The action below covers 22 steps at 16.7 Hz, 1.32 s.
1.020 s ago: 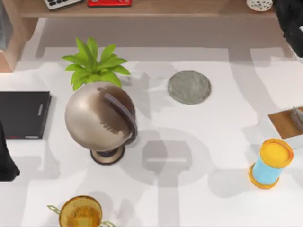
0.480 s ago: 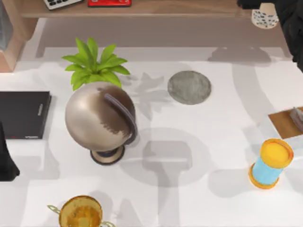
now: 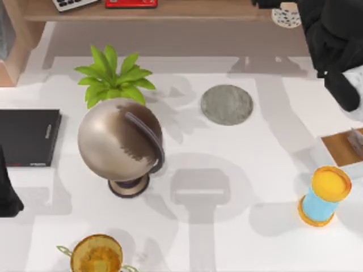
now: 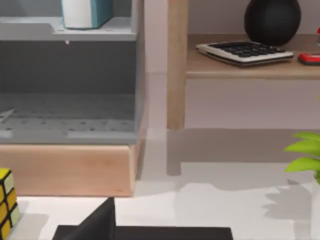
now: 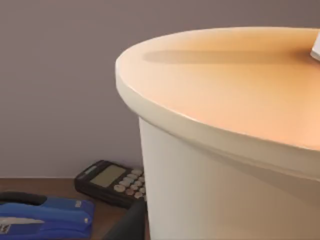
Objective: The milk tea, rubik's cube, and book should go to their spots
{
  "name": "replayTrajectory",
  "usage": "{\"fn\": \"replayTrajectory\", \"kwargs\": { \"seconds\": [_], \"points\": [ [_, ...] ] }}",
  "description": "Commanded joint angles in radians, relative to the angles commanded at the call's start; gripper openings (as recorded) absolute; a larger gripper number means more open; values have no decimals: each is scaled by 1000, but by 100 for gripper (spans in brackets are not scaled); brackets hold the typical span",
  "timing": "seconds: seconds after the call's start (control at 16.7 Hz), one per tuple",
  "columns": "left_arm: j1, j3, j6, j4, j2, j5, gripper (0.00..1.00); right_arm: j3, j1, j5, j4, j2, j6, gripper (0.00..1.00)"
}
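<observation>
My right arm reaches in from the top right, and my right gripper (image 3: 296, 11) is shut on the milk tea (image 3: 285, 16), held up over the back shelf. The right wrist view has the cup's pale wall and orange-tan lid (image 5: 225, 90) very close. Its spot, the round grey coaster (image 3: 227, 104), lies on the table left of and nearer than the cup. The black slab (image 3: 28, 137) sits at the left edge. My left gripper (image 3: 7, 195) is parked just in front of it. The left wrist view has the rubik's cube (image 4: 6, 205) beside the slab (image 4: 150, 233), and the book (image 4: 82, 12) on a grey shelf.
A bronze globe (image 3: 120, 144) and a green plant (image 3: 113, 76) stand left of the coaster. A short blue cylinder (image 3: 324, 195) and a wooden block (image 3: 340, 147) are at the right, a gold cup (image 3: 96, 255) at the front. A calculator (image 4: 245, 50) lies on the wooden shelf.
My right arm has come into view from the top right, carrying the milk tea leftward along the back shelf. The left arm has not moved.
</observation>
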<state>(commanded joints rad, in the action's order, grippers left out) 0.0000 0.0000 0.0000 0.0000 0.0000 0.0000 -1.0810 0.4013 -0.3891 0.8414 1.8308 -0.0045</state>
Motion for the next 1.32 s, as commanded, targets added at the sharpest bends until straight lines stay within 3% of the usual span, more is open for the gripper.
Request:
{"fn": "replayTrajectory", "kwargs": {
  "seconds": [0.3,0.6,1.32],
  "points": [
    [0,0,0,0,0,0,100,13,155,-139,129,151,-5,0],
    [0,0,0,0,0,0,100,-10,219,-262,190,317,23,0],
    [0,0,0,0,0,0,100,-11,225,-276,266,403,27,0]
  ]
}}
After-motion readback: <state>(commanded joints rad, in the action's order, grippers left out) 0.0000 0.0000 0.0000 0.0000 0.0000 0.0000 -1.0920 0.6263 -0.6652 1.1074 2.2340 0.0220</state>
